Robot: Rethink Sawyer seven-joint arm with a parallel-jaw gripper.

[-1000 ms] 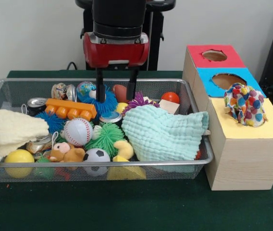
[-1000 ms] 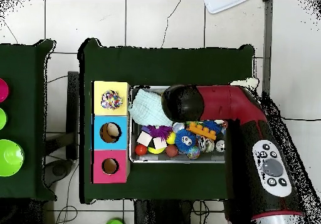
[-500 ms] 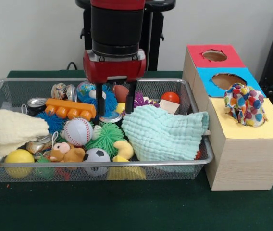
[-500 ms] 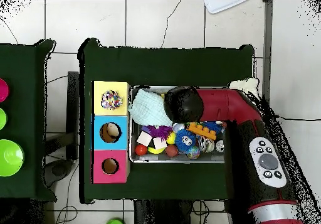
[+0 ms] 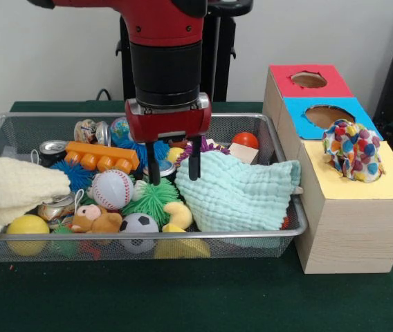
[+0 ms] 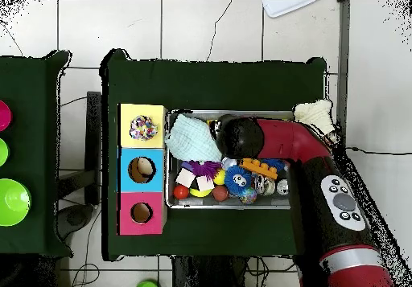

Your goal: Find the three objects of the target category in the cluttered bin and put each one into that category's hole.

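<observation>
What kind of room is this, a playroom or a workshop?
Most likely a robotics lab. A red robot arm reaches into a wire bin of toys on a green-covered table, beside wooden sorting boxes with holes in their tops.

Red and black arm (image 5: 165, 41), glossy red shell, black cylindrical wrist section, red gripper (image 5: 174, 166) housing edged in silver, two thin black fingers (image 5: 154, 164), grey button panel seen on the forearm overhead
</observation>
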